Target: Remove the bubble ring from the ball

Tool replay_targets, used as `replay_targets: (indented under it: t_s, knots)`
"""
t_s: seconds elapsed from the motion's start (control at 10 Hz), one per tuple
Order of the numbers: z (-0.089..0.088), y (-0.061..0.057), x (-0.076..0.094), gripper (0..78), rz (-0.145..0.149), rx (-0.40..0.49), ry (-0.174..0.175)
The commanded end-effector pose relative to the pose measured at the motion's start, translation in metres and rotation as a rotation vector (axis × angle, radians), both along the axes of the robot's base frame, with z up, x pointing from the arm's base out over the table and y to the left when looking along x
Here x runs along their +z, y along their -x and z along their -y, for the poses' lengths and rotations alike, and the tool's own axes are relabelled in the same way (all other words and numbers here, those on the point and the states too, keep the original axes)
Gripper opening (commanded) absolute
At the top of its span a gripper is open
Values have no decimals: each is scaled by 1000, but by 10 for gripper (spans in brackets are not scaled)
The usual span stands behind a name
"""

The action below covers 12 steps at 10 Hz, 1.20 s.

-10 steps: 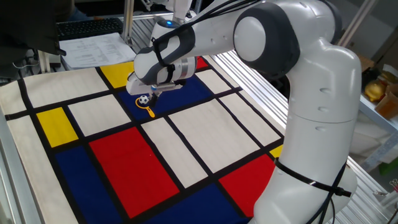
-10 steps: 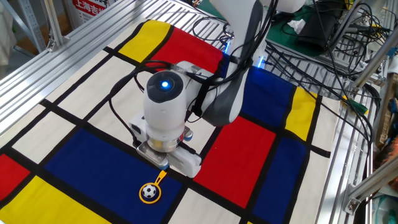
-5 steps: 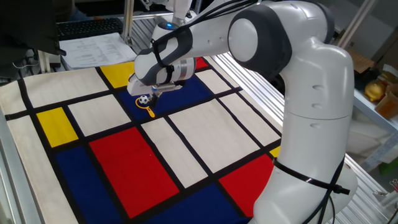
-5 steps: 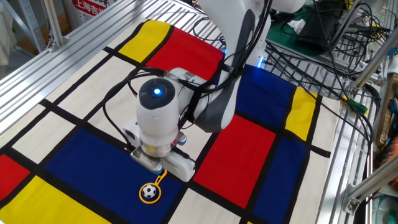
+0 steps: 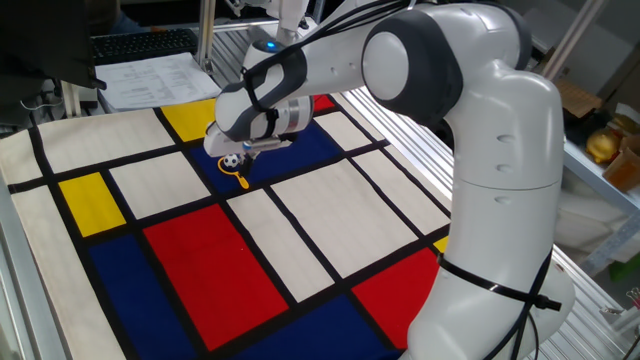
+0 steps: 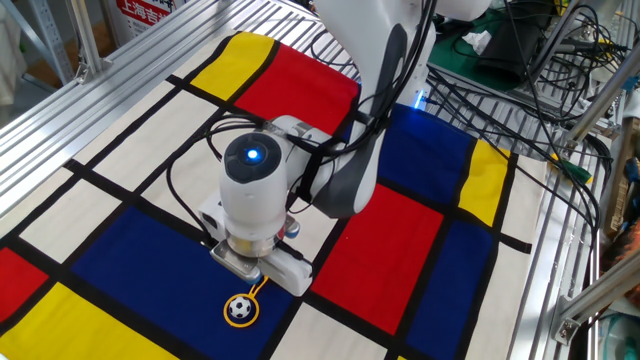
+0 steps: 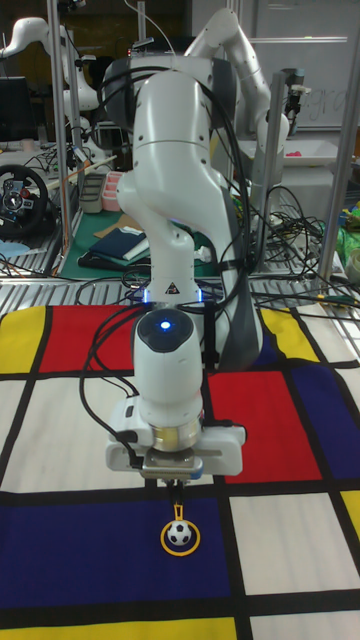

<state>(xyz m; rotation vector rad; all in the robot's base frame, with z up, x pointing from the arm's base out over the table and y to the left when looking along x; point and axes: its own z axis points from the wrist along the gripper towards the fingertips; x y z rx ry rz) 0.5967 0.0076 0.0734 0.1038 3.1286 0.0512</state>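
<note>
So the bubble ring [image 6: 242,306] lies flat around the ball [image 6: 238,308], its handle pointing straight back up under the gripper [image 6: 256,278]. Fingers sit over the handle end; they're closed.

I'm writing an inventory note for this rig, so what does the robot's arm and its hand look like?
The arm is glossy white with rounded shells and dark grey bands at the joints. Black cables run loose along it. The wrist is a white dome with a glowing blue light on top. Below it sits a flat white hand, sticking out on both sides of the wrist, with small dark fingers. A black triangular marking shows on one link.
</note>
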Motion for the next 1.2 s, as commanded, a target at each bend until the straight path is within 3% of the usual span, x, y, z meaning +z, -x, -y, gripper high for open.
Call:
replay_targets:
  t_s: [0.1,0.5,0.6,1.2]
  knots:
    - [0,-2,-4,0,5,5,0]
    - [0,-1,-4,0,3,10,-1]
    - [0,-1,-5,774,2,11,-2]
    - [0,-1,-5,774,2,11,-2]
